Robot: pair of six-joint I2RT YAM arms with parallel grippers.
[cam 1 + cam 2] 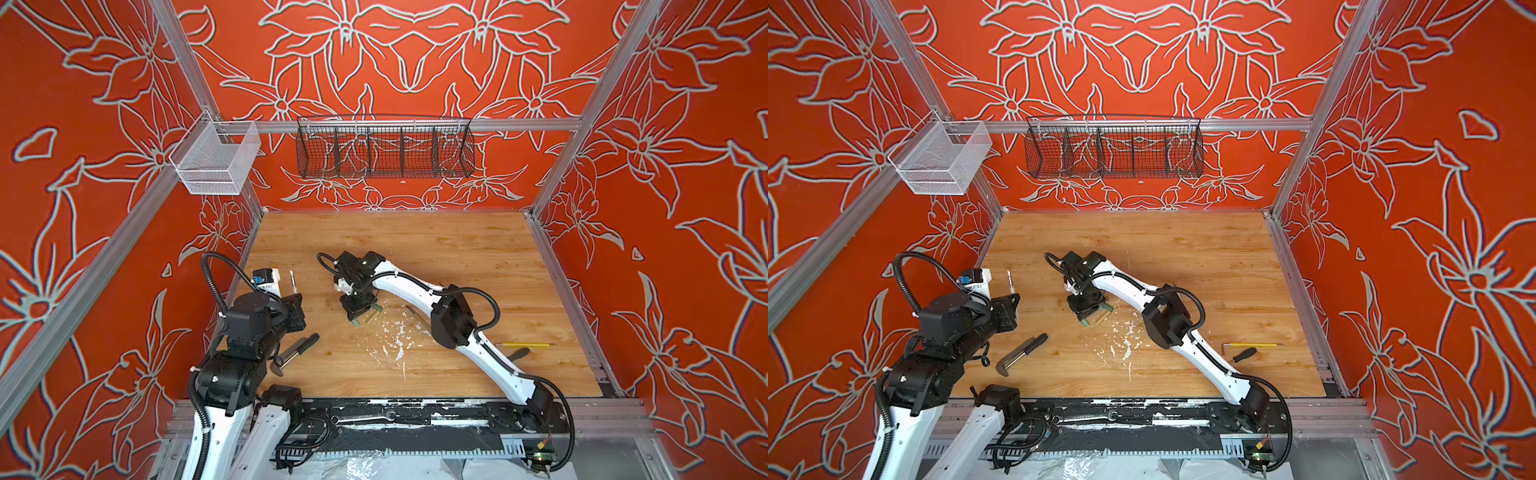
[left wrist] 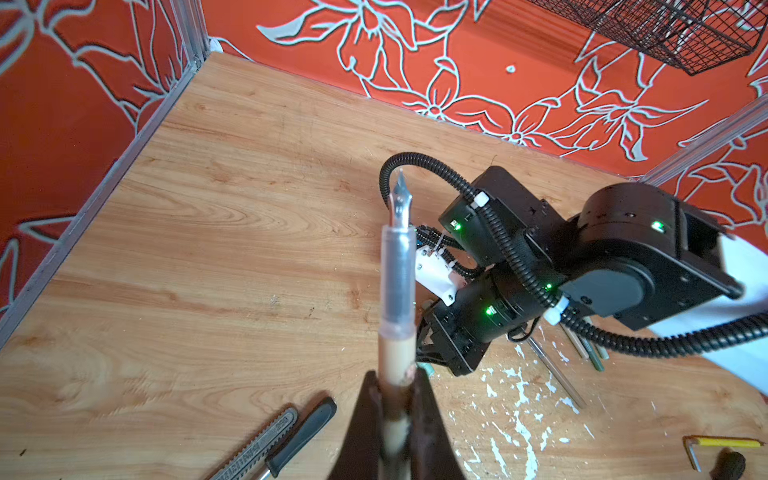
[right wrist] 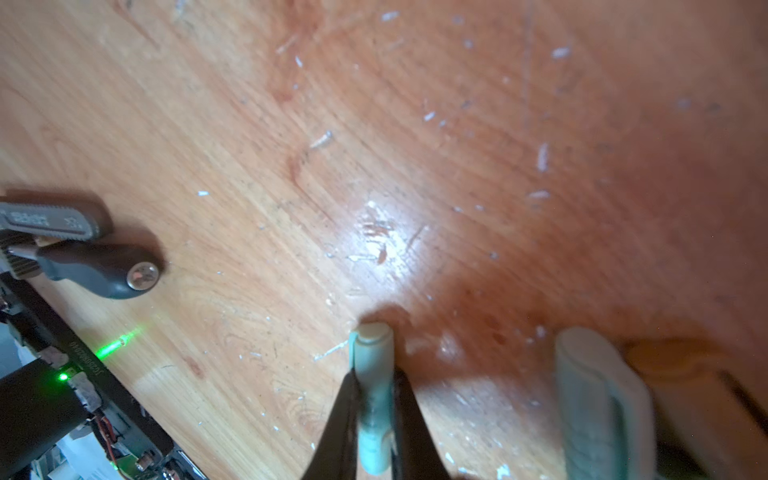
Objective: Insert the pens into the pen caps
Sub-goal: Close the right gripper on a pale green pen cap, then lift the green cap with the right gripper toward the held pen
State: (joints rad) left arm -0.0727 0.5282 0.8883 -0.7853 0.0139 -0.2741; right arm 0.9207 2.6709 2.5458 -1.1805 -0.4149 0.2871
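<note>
Left gripper holds a tan pen; right gripper pinches a green cap; round, it may slip out.

Bench inventory, counted by kind.

Robot arms: 2, a left arm and a right arm. Pens: 1 tan-barrelled fountain pen with bare nib, plus at least 3 lying flat: a grey pen, an olive pen and a green pen (ends hidden under the right arm, so this tally is a floor). Pen caps: 3 in sight: a pale green cap, a second pale green cap and a tan cap. Baskets: 2, a white mesh basket and a black wire basket of five compartments. Black-handled screwdrivers: 2. Grey wrench: 1. Yellow-sleeved hex key: 1. Spanner: 1.
</note>
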